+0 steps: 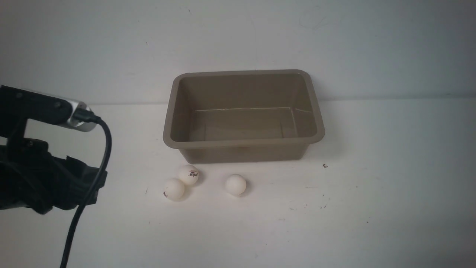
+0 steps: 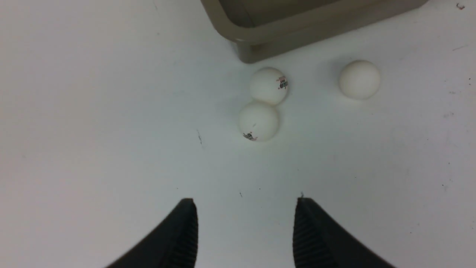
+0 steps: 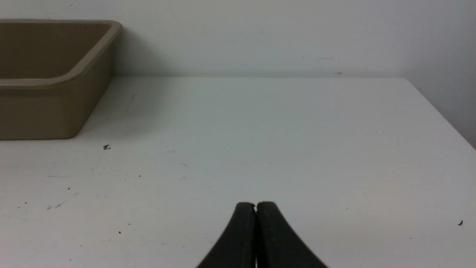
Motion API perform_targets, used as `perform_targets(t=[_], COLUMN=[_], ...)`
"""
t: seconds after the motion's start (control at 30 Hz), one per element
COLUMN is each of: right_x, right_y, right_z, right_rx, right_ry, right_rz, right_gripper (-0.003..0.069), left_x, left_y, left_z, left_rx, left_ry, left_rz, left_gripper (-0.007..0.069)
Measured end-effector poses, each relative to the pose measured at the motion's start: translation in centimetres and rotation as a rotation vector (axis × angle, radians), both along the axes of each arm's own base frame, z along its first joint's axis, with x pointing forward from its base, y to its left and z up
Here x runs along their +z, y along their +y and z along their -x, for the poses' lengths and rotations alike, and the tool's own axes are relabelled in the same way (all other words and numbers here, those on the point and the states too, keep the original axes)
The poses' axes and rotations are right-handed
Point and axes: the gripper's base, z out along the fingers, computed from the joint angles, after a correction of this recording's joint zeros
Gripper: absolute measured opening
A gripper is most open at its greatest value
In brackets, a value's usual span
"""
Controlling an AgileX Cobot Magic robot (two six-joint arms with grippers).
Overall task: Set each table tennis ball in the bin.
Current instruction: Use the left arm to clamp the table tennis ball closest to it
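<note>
Three white table tennis balls lie on the table just in front of the taupe bin (image 1: 243, 143). Two of them touch: one with a printed mark (image 1: 188, 174) (image 2: 268, 85) and one lower left of it (image 1: 174, 189) (image 2: 258, 121). The third ball (image 1: 235, 184) (image 2: 359, 79) lies apart to the right. The bin holds nothing; its corner (image 2: 256, 35) shows in the left wrist view. My left gripper (image 2: 245, 203) is open over bare table, short of the balls. My right gripper (image 3: 256, 204) is shut with nothing in it, right of the bin (image 3: 55, 80).
The black left arm (image 1: 41, 175) with its cable (image 1: 93, 178) fills the front view's left edge. A white wall rises right behind the bin. The table's right edge (image 3: 442, 111) shows in the right wrist view. Small dark specks dot the tabletop.
</note>
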Motion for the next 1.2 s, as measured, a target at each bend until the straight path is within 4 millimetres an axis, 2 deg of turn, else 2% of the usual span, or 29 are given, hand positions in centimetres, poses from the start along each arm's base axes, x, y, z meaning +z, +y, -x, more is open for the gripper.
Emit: perform_targets(t=[0.13,0.33,0.67,0.9,1.2], right_x=[0.0,0.0,0.0,0.0,0.0], right_y=[0.0,0.0,0.0,0.0,0.0], right_z=[0.0,0.0,0.0,0.0,0.0], right_rx=[0.000,0.000,0.000,0.000,-0.003], right_ry=[0.000,0.000,0.000,0.000,-0.001], right_rz=[0.000,0.000,0.000,0.000,-0.015], right_gripper=[-0.0015,-0.0015,-0.0015,-0.0015,-0.0015], left_x=[-2.4,-5.1,-7.8,-10.0,-13.0], left_y=[-0.2,-1.4,-3.1,-3.5,-3.2], left_z=[-2.6,-5.5,-12.8,-15.1,-15.7], left_rx=[0.009,-0.058,-0.120,-0.155,-0.139], left_ry=[0.100,0.164,0.216,0.287,0.383], left_rz=[0.031,0.025,-0.009,-0.053,-0.085], left_gripper=[0.0400,0.0465,0.0471,0.0471,0.0471])
